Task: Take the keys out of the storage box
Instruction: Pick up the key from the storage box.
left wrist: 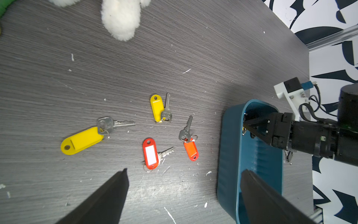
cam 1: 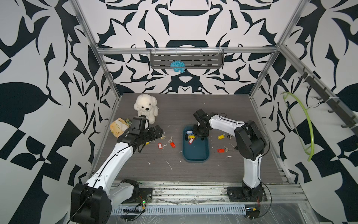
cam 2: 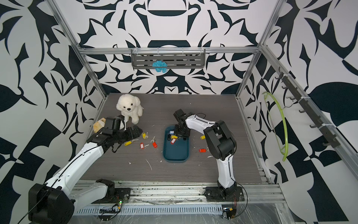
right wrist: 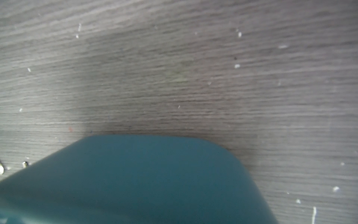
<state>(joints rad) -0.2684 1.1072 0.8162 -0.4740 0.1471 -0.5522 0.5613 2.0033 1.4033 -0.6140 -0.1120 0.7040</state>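
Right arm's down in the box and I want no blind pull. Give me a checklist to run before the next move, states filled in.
1. Right gripper down inside the storage box, at its far end: ok.
2. Right gripper holding a key: cannot tell; its tips are mostly hidden.
3. Left gripper open and empty: ok.
4. Left gripper apart from the box: ok.
5. Box emptied: not ok; a red-tagged key and a few others lie inside.
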